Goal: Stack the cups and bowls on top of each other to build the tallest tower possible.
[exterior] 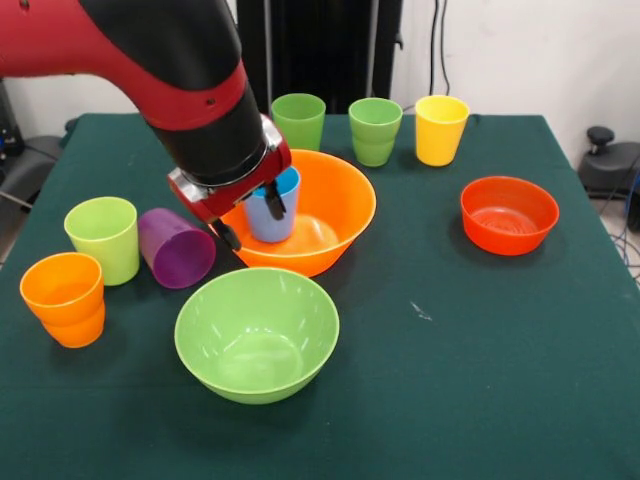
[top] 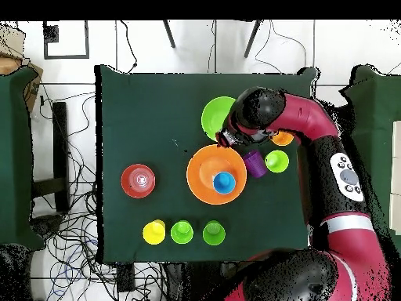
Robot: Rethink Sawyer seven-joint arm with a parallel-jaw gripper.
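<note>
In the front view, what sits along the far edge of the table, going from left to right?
Darker green cup → second green cup → yellow cup.

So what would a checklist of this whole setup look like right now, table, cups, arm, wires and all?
Surface: green-covered table, one small pale fleck near the middle.
Job's things: blue cup upright in the large orange bowl; lime bowl nearer the camera; red-orange bowl apart; purple cup on its side beside an upright lime cup; one orange cup upright; two green cups and a yellow cup in a far row.
Clutter: nothing seen.
Gripper: gripper open above the table.
Cables: many loose on the floor.
Surroundings: chair, white wall.
</note>
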